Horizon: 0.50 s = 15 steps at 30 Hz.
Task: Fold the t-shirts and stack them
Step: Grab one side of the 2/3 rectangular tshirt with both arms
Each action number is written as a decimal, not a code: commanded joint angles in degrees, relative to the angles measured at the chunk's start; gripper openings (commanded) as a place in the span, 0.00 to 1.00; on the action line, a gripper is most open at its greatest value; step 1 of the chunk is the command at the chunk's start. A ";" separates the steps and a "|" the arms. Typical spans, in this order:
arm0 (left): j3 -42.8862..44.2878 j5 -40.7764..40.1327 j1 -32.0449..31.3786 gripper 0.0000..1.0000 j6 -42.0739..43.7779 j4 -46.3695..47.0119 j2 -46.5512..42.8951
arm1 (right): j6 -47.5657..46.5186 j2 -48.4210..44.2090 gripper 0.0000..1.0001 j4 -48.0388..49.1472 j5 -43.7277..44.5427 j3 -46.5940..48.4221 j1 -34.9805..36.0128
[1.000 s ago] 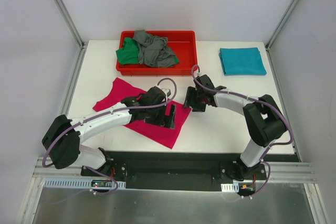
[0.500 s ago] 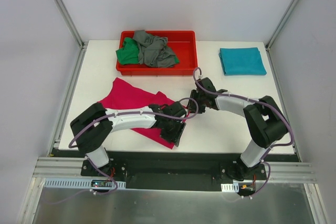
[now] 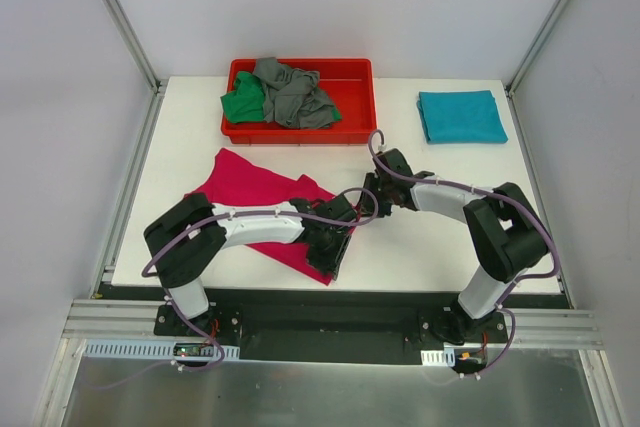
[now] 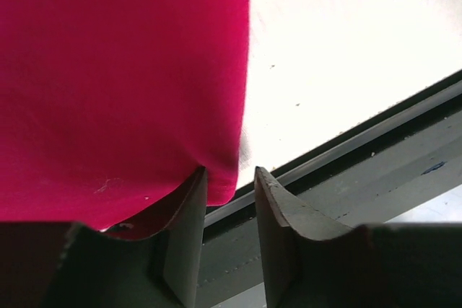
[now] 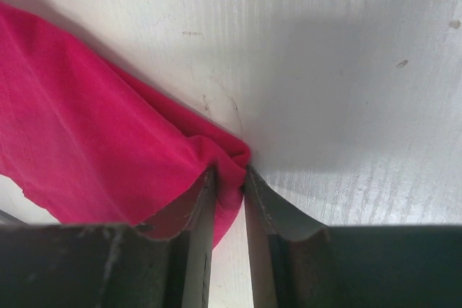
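magenta-pink t-shirt point(image 3: 250, 185) flat on table point(image 3: 420, 247), centre-left | left gripper point(image 4: 229, 185) closing on its near corner | right gripper point(image 5: 229, 178) clamped on its right corner | teal t-shirt point(image 3: 462, 116) folded, far right | green t-shirt point(image 3: 243, 104), grey t-shirt point(image 3: 292, 95) crumpled in red tray point(image 3: 355, 97)

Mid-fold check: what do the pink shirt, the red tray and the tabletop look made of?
Magenta-pink t-shirt: soft matte cloth, bunching into folds at the right gripper. Red tray: probably moulded plastic, with smooth, rigid walls. Table: white, matte, faintly streaked in the right wrist view; painted or laminated board, cannot tell.
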 commanded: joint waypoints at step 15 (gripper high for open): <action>1.33 -13.92 -4.35 0.25 -2.93 -8.53 8.33 | -0.89 -1.60 0.22 0.06 -4.68 -2.04 0.05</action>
